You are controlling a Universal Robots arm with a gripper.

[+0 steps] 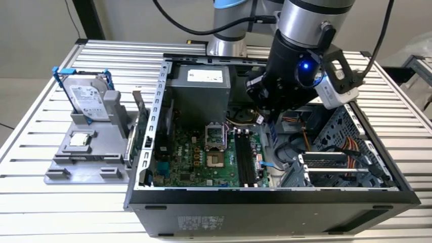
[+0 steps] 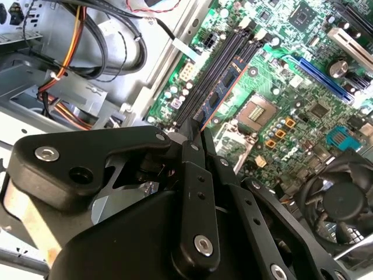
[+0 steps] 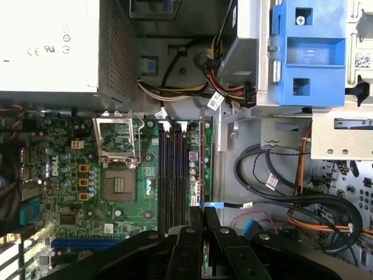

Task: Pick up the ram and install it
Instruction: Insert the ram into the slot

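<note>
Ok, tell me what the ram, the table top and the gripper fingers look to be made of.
The ram: looks like resin circuit board, blue-green, seen edge-on between the fingers.
The table top: likely aluminium, going by its matte silver ribbed slats.
The gripper fingers: matte black, with bright screws in the links; whether metal or hard plastic is unclear.

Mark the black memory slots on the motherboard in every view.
Exterior view: memory slots, on the exterior view's right of the processor socket.
Second wrist view: memory slots, just beyond the gripper, beside the ram.
First wrist view: memory slots, between the processor socket and the ram.
Shared landmark: the processor socket.
</note>
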